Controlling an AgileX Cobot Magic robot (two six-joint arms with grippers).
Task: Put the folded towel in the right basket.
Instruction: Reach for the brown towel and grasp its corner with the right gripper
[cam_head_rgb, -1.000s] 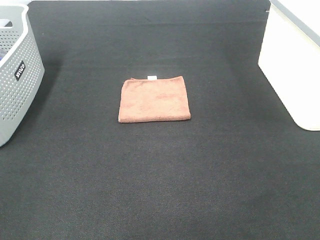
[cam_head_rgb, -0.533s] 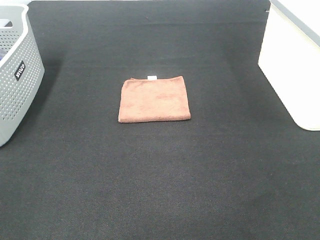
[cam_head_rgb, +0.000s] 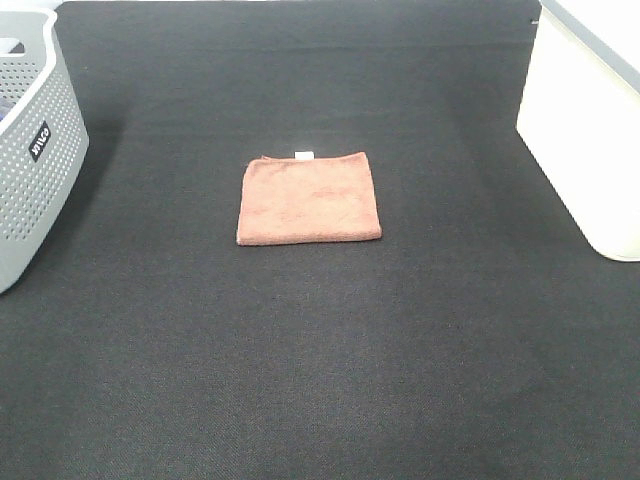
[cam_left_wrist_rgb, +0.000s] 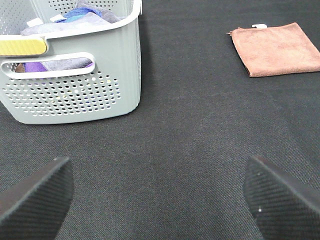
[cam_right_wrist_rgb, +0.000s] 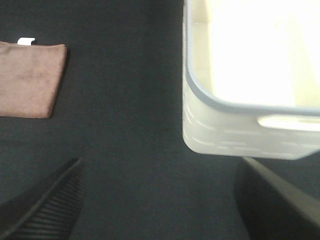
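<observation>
A folded brown towel (cam_head_rgb: 309, 199) with a small white tag lies flat on the black table mat, near the middle. It also shows in the left wrist view (cam_left_wrist_rgb: 277, 49) and the right wrist view (cam_right_wrist_rgb: 27, 79). The right basket (cam_head_rgb: 585, 130) is white with a grey-blue rim, at the table's right edge; its inside looks empty in the right wrist view (cam_right_wrist_rgb: 240, 125). Neither arm shows in the high view. My left gripper (cam_left_wrist_rgb: 160, 200) is open and empty over bare mat. My right gripper (cam_right_wrist_rgb: 160, 200) is open and empty, near the white basket.
A grey perforated basket (cam_head_rgb: 35, 150) stands at the table's left edge; the left wrist view (cam_left_wrist_rgb: 75, 95) shows several folded cloths inside it. The black mat (cam_head_rgb: 320, 360) covers the whole table.
</observation>
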